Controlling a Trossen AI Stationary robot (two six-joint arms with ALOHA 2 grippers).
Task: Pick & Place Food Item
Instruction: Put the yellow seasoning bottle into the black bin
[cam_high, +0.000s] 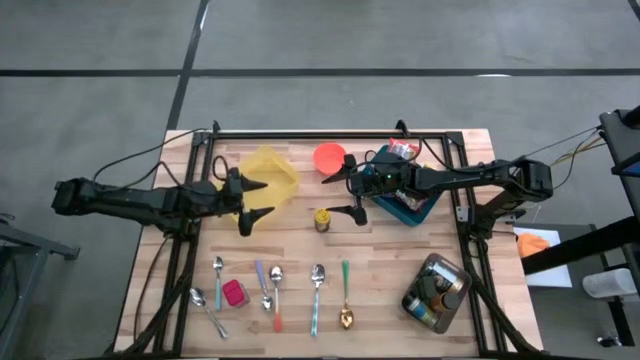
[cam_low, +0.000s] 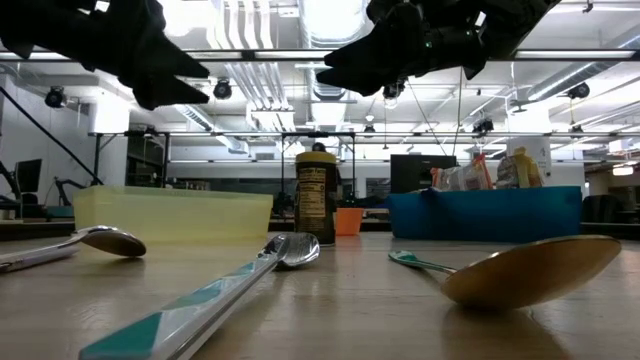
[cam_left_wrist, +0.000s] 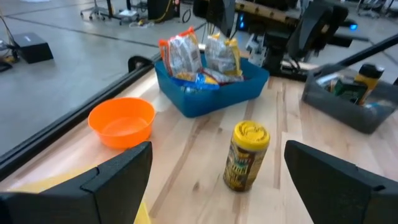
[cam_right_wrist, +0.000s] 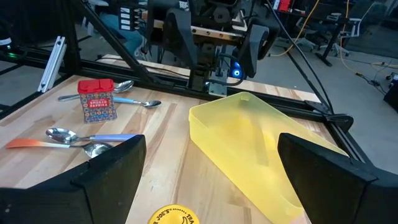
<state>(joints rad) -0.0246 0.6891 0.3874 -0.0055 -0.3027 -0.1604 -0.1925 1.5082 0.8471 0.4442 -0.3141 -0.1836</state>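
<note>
Small yellow-lidded brown jar (cam_high: 322, 220) upright mid wooden desk (cam_high: 300, 250), between both claws. Left claw (cam_high: 255, 201) released, beside yellow plastic bin (cam_high: 270, 175). Right claw (cam_high: 345, 197) released, near blue snack tray (cam_high: 405, 205).

Both of the 2 dark six-joint arms reach in over the table from opposite sides, stretched nearly level and pointing toward each other across the middle. The left arm's two-finger gripper (cam_high: 253, 201) hangs above the tabletop with its 2 dark fingers (cam_left_wrist: 118, 171) spread wide, nothing between them. The right arm's two-finger gripper (cam_high: 342, 197) faces it, also raised off the wood, its 2 fingers (cam_right_wrist: 112, 163) held wide apart and empty. The 2 grippers stand apart, not touching.
</note>
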